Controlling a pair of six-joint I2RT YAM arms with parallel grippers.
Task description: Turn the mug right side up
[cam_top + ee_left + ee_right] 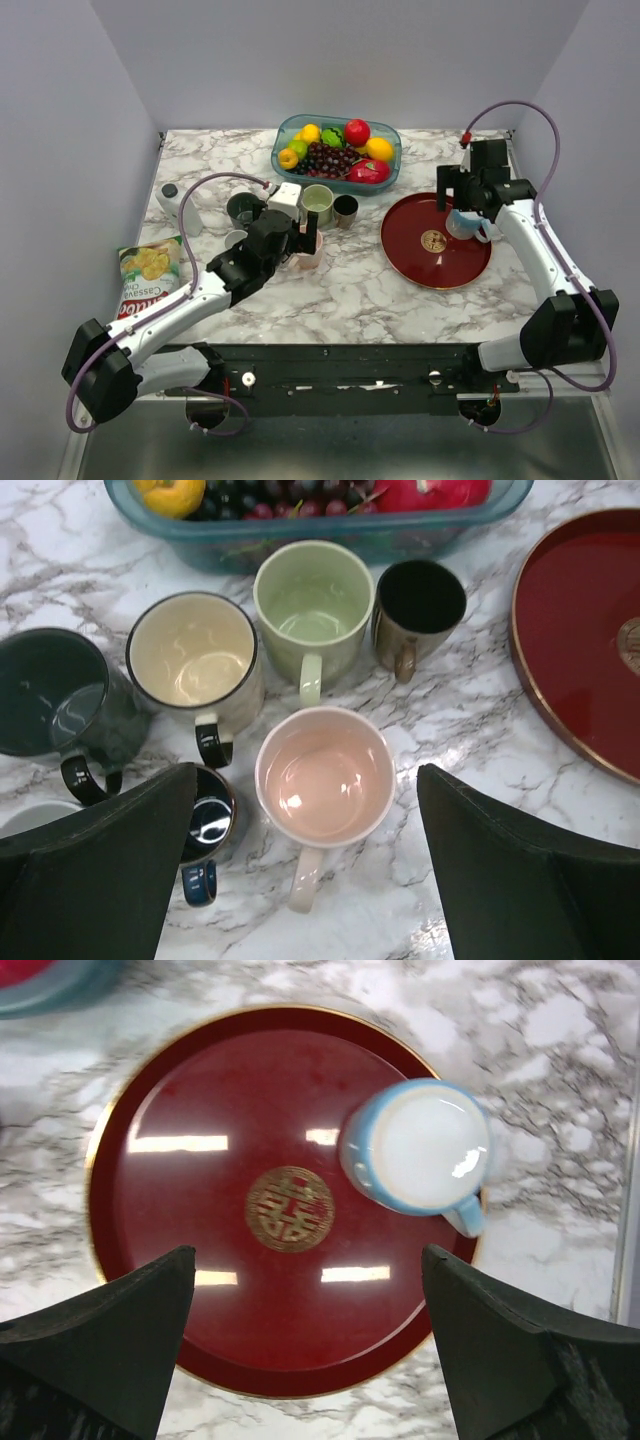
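The pink mug (323,780) stands upright on the table (470,720), mouth up, in front of a row of other mugs. Its handle points toward the near edge. It is round, glossy ceramic, and the pale inside reflects the light. The left gripper (305,780) hangs above it with the fingers spread wide, one on each side of the mug. They do not touch it and hold nothing. The table top is white marble with grey veins.

Behind the pink mug are a cream mug (192,660) with a black rim and handle, a green mug (313,595) and a small brown cup (420,600) with a dark inside. A dark mug (50,695) is cut off by the left edge. A small blue cup (208,820) is half hidden by the left finger. The bowl (330,535) is translucent teal and holds fruit, and the top edge cuts it off.

The right gripper (308,1255) is also wide open and empty, above the tray (200,1210). The tray is round, shiny red, with a thin gold rim and a gold emblem in the middle. A blue mug (420,1145) stands on it close to the right rim. Its top face is white and shiny, and I cannot tell whether this is the inside or the bottom.

In the top view the left gripper covers most of the pink mug, and the arm hides part of the print on a bag (148,270).
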